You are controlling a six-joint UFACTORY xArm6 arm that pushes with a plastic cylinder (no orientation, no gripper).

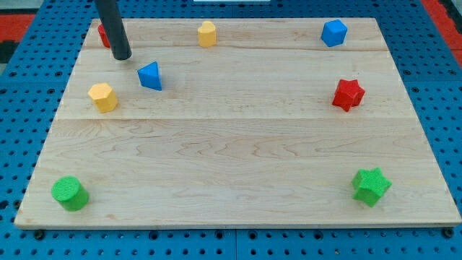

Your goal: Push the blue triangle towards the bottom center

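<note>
The blue triangle (150, 75) lies on the wooden board (238, 159) in the upper left part of the view. My tip (121, 56) rests on the board just up and to the left of the blue triangle, a small gap apart from it. The dark rod rises from the tip to the view's top edge.
A red block (103, 35) sits partly hidden behind the rod at top left. A yellow hexagon (103, 97) lies left of the triangle, a yellow block (207, 34) at top centre, a blue block (334, 32) at top right, a red star (348, 94) at right, a green star (371, 186) at bottom right, a green cylinder (70, 193) at bottom left.
</note>
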